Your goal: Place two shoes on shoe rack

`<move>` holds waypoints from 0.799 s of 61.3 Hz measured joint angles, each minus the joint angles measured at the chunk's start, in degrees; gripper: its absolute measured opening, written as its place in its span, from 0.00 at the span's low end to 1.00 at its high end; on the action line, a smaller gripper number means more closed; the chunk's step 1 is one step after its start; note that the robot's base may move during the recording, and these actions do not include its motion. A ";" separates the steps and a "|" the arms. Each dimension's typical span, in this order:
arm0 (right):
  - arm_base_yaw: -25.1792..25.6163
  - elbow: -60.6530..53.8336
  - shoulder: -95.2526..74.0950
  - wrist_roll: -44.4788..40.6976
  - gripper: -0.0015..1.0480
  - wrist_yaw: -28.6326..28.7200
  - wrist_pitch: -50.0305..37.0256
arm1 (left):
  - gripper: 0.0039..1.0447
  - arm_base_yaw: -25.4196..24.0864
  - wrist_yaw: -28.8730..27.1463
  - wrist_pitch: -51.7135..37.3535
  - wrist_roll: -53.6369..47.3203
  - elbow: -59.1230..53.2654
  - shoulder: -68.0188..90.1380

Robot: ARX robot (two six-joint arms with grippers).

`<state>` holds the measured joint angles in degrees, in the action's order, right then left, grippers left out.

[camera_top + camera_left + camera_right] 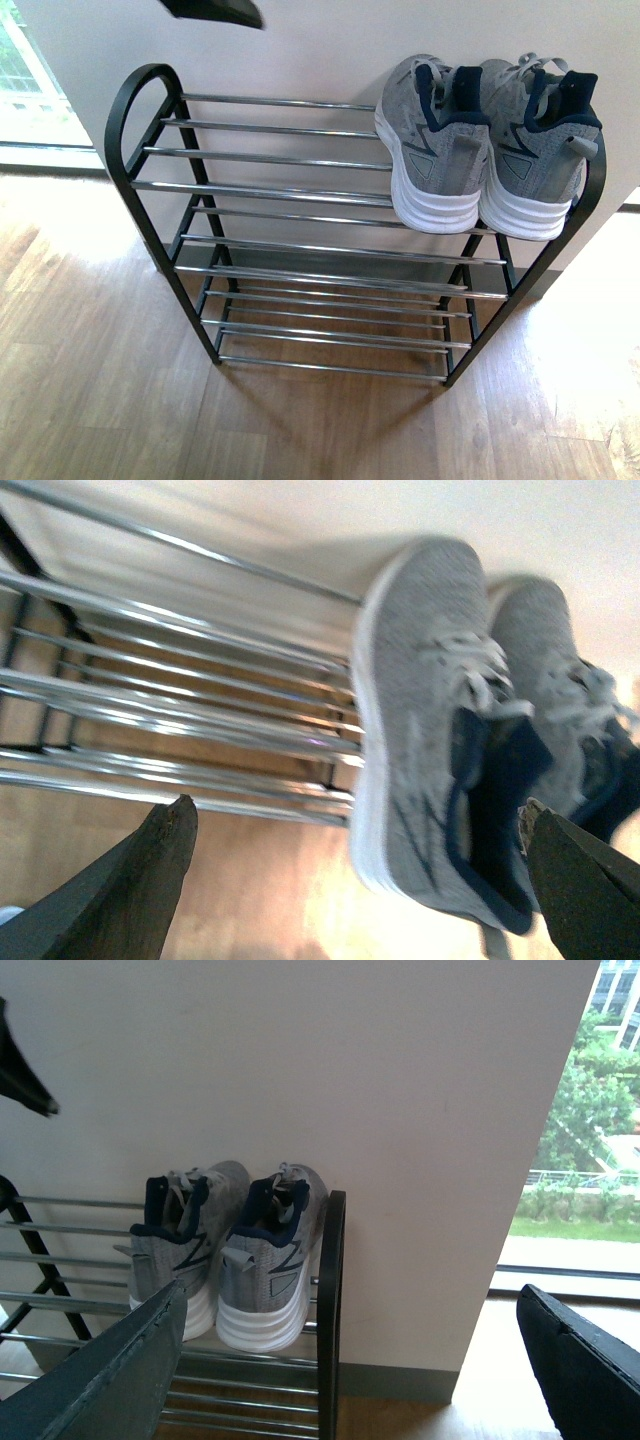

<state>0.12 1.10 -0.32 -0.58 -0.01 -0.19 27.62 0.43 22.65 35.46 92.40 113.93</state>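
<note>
Two grey knit sneakers with white soles stand side by side, heels outward, at the right end of the shoe rack's (pixel 270 190) top tier: the left shoe (pixel 435 150) and the right shoe (pixel 540 160). My left gripper (pixel 355 808) hovers open above them, apart from the near shoe (pixel 420 730) and the far shoe (pixel 550 670), with nothing between its fingers. My right gripper (pixel 350 1292) is open and empty too, off to the side of the rack's black end frame (pixel 333 1260). From there I see both shoes (pixel 265 1250) from the heels.
A white wall (pixel 330 50) runs right behind the rack. Wooden floor (pixel 100 380) lies in front. A bright window (pixel 25 70) is at far left, another window (pixel 590 1110) past the wall's corner. A dark arm part (pixel 215 10) juts in at the top of the front view.
</note>
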 joint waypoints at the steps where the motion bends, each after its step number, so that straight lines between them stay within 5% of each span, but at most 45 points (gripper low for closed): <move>1: 0.00 0.00 0.00 0.00 0.91 0.00 0.00 | 0.91 -0.66 -2.45 -1.49 -1.11 -2.62 -2.16; 7: 0.00 0.00 0.00 0.00 0.91 0.00 0.00 | 0.91 -2.75 -12.81 -8.63 -7.67 -12.61 -10.84; 11: 0.00 0.00 0.00 0.00 0.91 0.00 0.00 | 0.80 -4.33 -21.57 -31.15 -18.64 -25.33 -18.40; 22: 0.00 0.00 0.00 0.00 0.91 0.00 0.00 | 0.52 -8.46 -19.08 -63.56 -31.23 -47.41 -28.79; 38: 0.00 0.00 0.00 0.00 0.91 0.00 0.00 | 0.02 -15.04 -12.52 -71.49 -34.45 -68.35 -40.79; 49: 0.00 0.00 0.00 0.00 0.91 0.00 0.00 | 0.01 -18.14 -9.49 -71.84 -34.73 -75.80 -47.47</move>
<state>0.12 1.10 -0.32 -0.58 -0.01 -0.19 9.48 -9.06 -49.19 0.73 16.60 66.46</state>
